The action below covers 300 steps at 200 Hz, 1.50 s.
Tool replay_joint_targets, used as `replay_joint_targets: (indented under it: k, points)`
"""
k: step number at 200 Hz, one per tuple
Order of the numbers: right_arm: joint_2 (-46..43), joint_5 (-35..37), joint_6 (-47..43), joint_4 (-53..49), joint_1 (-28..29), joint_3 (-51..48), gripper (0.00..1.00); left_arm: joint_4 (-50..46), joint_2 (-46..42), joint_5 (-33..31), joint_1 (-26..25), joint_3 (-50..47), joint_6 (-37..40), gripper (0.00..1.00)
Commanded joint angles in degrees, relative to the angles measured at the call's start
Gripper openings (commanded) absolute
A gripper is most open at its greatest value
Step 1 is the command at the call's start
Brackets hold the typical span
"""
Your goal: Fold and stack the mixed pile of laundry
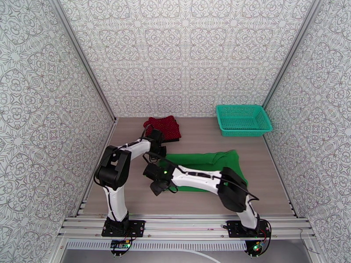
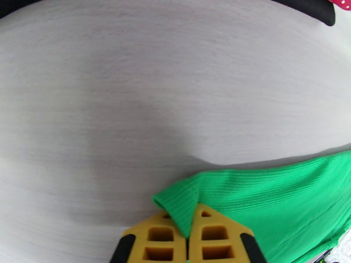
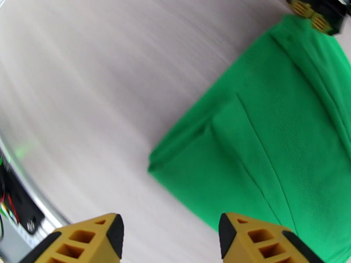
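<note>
Pale woodgrain tabletop (image 1: 202,143) is walled by patterned panels. Mid-table the green garment (image 1: 197,162) is spread, judged soft and light (a limp ribbed knit), best taken at corners; the dotted red garment (image 1: 164,126) is laid upon the black garment (image 2: 313,10) beyond. One green corner is pinched by the left claw (image 2: 186,215); the right claw (image 3: 171,229) is held agape. No writing is legible.

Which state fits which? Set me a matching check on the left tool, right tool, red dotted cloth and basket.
Things:
1 left tool
2 right tool
3 red dotted cloth
4 basket

States:
A far right corner of the table
B open, by the green cloth's edge
C shut on a green cloth corner
D lying on a black cloth

Pairs: 1-C; 2-B; 3-D; 4-A
</note>
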Motion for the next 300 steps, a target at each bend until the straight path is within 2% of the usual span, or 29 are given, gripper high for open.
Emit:
replay_joint_targets:
  k: [1,48,85,102,127,169,190,248,300]
  points:
    - [3.38,-0.3,3.86,-3.26,-0.07,3.71,0.61,2.84,1.43,4.2,-1.78,-3.16,-1.34,0.0]
    - [10.68,0.14,4.46,-7.28,-0.11,10.73,0.58,2.75,-0.17,4.13,-1.77,-4.04,-1.0,0.0]
    - [15.55,0.58,5.07,-10.59,-0.11,14.86,0.49,2.96,-0.71,4.16,-1.73,-4.88,-0.55,0.0]
    - [17.31,0.78,5.33,-11.85,-0.11,16.19,0.38,3.37,-0.71,4.21,-1.68,-5.74,-0.47,0.0]
    - [18.67,1.46,5.19,-11.91,-0.11,16.62,0.0,4.07,-1.54,4.02,-0.94,-8.19,-0.72,0.0]
    - [15.85,-1.43,3.01,-7.34,0.79,17.1,0.0,3.57,-7.94,3.07,3.94,-13.88,-2.34,0.0]
    - [11.92,-0.15,3.18,-5.85,1.2,15.71,0.0,0.25,-11.79,2.36,3.53,-12.66,-1.87,0.0]
    - [-6.94,10.37,6.64,-0.82,0.94,-2.78,0.0,-8.32,-15.22,0.47,-4.77,-0.75,-3.62,0.0]
    - [-26.02,18.08,12.37,0.46,-1.15,-24.74,0.0,-15.84,-8.65,-1.98,-14.64,15.54,-5.55,0.0]
